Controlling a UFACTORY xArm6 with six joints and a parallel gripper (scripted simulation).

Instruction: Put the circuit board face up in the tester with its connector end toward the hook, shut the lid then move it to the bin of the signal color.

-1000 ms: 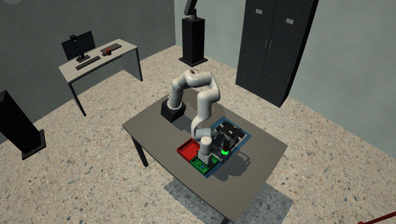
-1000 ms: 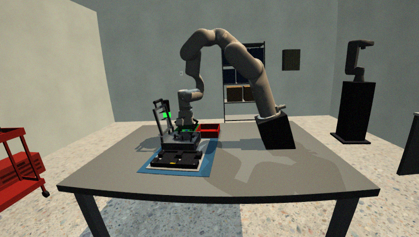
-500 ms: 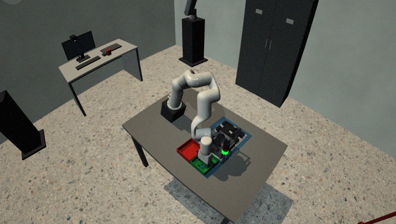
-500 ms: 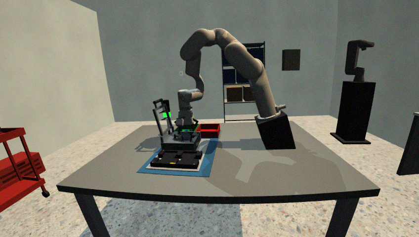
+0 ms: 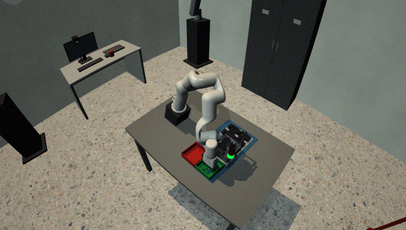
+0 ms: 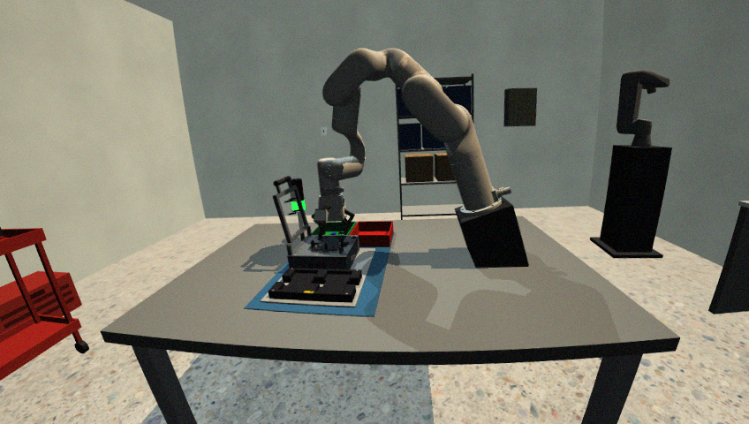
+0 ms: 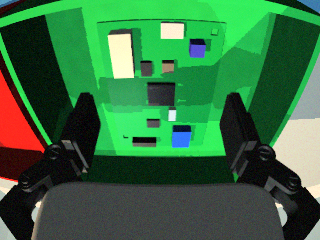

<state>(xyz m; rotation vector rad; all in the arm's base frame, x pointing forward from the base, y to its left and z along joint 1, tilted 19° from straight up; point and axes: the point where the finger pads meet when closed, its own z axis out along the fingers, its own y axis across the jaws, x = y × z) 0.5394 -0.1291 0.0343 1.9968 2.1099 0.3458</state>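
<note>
Circuit board lying face up in the green bin, matching the green signal tower; my end effector hangs above, released and empty, task apparently complete.

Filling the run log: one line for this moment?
stage: release | gripper: open, holds nothing, above green bin | board: face up in green bin | tower: green | red bin: no board

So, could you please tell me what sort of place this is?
Likely an electronics test lab: a board tester with a green-lit signal tower on a bench, a computer desk nearby.
</note>
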